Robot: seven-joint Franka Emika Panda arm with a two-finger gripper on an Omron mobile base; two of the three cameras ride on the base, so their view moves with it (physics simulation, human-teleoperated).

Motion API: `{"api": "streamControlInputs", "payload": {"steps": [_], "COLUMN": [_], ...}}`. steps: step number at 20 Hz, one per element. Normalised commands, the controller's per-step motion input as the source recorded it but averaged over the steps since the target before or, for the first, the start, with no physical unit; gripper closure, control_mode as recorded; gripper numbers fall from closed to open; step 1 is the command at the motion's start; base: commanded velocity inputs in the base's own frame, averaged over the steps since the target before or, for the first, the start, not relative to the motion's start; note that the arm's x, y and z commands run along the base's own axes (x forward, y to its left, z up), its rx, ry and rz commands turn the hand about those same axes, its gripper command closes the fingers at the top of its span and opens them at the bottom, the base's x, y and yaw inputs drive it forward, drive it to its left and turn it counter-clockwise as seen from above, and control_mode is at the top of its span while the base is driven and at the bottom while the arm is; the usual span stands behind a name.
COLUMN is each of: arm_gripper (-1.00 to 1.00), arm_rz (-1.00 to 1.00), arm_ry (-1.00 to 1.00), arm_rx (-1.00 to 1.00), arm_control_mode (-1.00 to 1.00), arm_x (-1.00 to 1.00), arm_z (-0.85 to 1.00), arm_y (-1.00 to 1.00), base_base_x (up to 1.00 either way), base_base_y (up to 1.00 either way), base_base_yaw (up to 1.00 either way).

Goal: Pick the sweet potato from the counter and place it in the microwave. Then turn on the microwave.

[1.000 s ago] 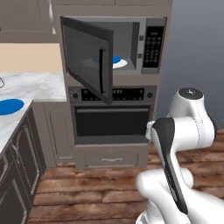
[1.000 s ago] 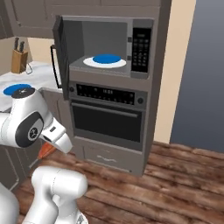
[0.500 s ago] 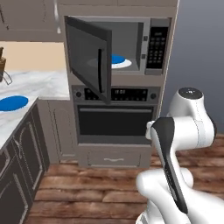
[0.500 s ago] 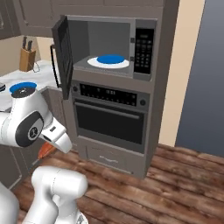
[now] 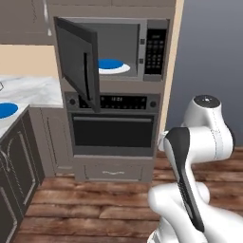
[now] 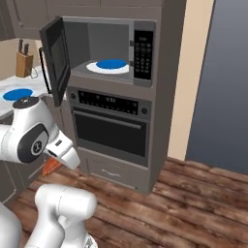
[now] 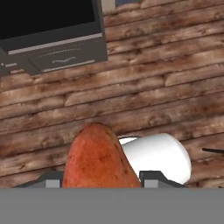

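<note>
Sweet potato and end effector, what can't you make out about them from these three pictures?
- Sweet potato, hand view: its lower end is hidden behind the grey gripper body.
- Sweet potato, right base view: just an orange sliver; the arm's white wrist covers the rest.
- End effector, hand view: fingertips barely show, so contact with the potato is unclear.
- Microwave keypad labels: too small.

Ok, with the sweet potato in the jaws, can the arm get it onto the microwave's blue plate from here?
Probably yes: the microwave door stands wide open and the blue plate lies uncovered. The sweet potato is held low, so the gripper must rise first.
</note>
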Motion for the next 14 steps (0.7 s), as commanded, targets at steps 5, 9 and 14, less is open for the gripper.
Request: {"api": "streamControlInputs", "payload": {"steps": [5,9,14], "arm_gripper": [1.00,1.00,1.00], "arm_rz": [0.00,0.00,0.00], "arm_ry": [0.00,0.00,0.00], "arm_rx": [0.00,0.00,0.00], "arm_control_mode": [1.00,1.00,1.00], "arm_x": [0.00,0.00,0.00], "arm_z": [0.00,0.00,0.00], "arm_y": [0.00,0.00,0.00], "base_base_x": [0.37,0.41,0.44], "base_base_y": [-0.24,-0.21,-0.21], "base_base_yaw": [0.00,0.01,0.03]}}
